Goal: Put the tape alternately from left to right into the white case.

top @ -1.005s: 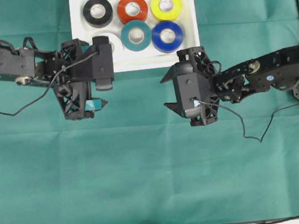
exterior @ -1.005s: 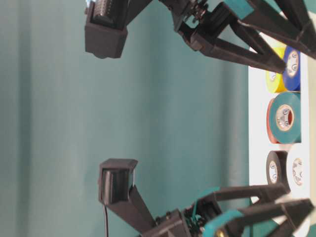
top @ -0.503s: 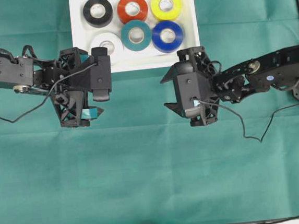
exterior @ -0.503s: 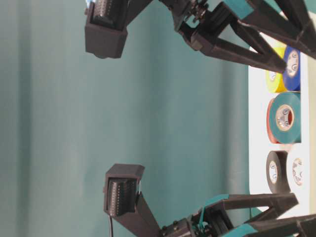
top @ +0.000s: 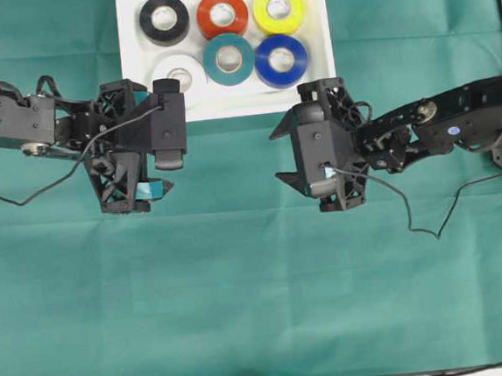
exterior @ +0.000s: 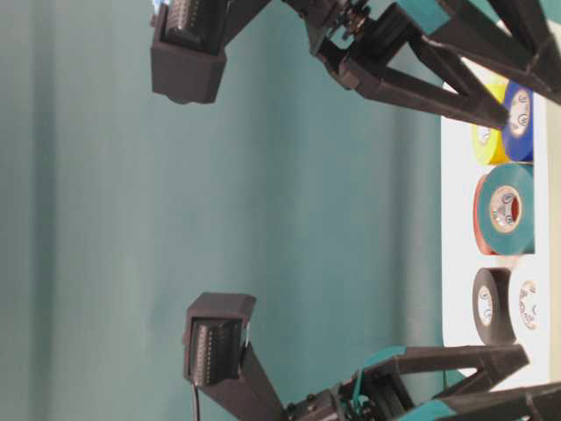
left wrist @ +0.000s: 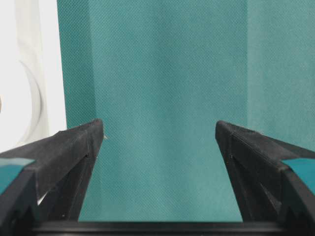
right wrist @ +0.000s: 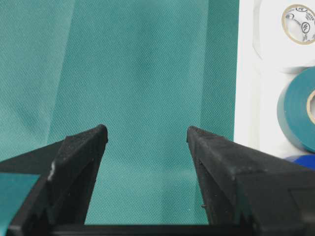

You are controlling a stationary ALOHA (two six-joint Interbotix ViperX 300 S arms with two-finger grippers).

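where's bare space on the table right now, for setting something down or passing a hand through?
Free: the green cloth below both arms, and the strip between the left gripper and right gripper, both with open, empty jaws. Also cloth on either side of the white case. Crowded: the case itself, filled by six tape rolls.

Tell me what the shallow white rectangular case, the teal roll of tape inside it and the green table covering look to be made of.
White case: likely moulded plastic, smooth, with rounded corners and a raised rim.
Teal roll of tape: glossy vinyl-looking tape wound on a pale, probably cardboard core with printing.
Green table covering: woven cloth, matte, with fine weave and soft creases.
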